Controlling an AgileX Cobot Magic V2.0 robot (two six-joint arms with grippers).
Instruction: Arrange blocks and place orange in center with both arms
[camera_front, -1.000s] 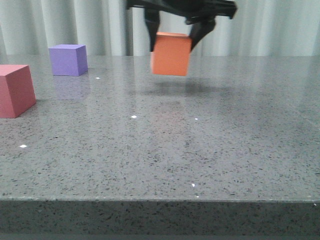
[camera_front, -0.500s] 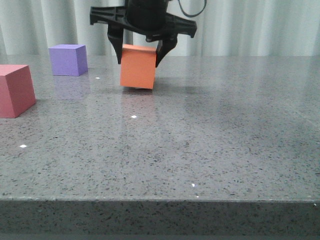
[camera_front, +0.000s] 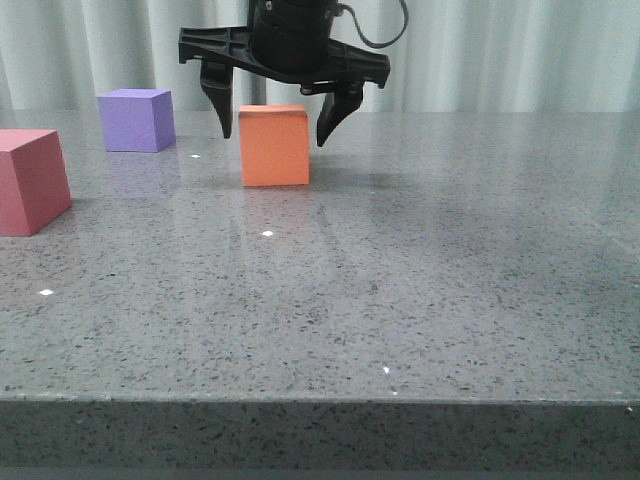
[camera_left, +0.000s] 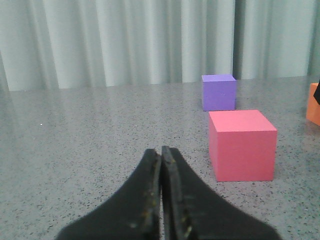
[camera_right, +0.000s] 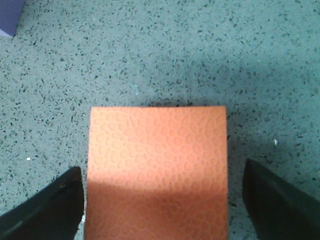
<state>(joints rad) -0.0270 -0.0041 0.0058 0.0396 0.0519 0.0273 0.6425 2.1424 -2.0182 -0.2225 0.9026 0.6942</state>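
The orange cube (camera_front: 274, 146) rests flat on the grey speckled table, right of the purple cube (camera_front: 136, 119). My right gripper (camera_front: 277, 110) hangs over it, open, one finger on each side with a gap to the cube; from the right wrist the orange cube (camera_right: 157, 170) lies between the spread fingers (camera_right: 47, 207). The pinkish-red cube (camera_front: 32, 181) stands at the front view's left edge. My left gripper (camera_left: 161, 152) is shut and empty, low over the table, with the pinkish-red cube (camera_left: 242, 144) and purple cube (camera_left: 218, 92) beyond it.
The grey table (camera_front: 400, 290) ends in a front edge near the camera. Pale pleated curtains (camera_front: 520, 50) hang behind it. A sliver of the orange cube (camera_left: 314, 104) shows at the left wrist view's edge.
My right gripper carried the orange cube leftward and down, set it on the table, and opened. The cube now sits square instead of tilted. The purple and pinkish-red cubes have not moved.
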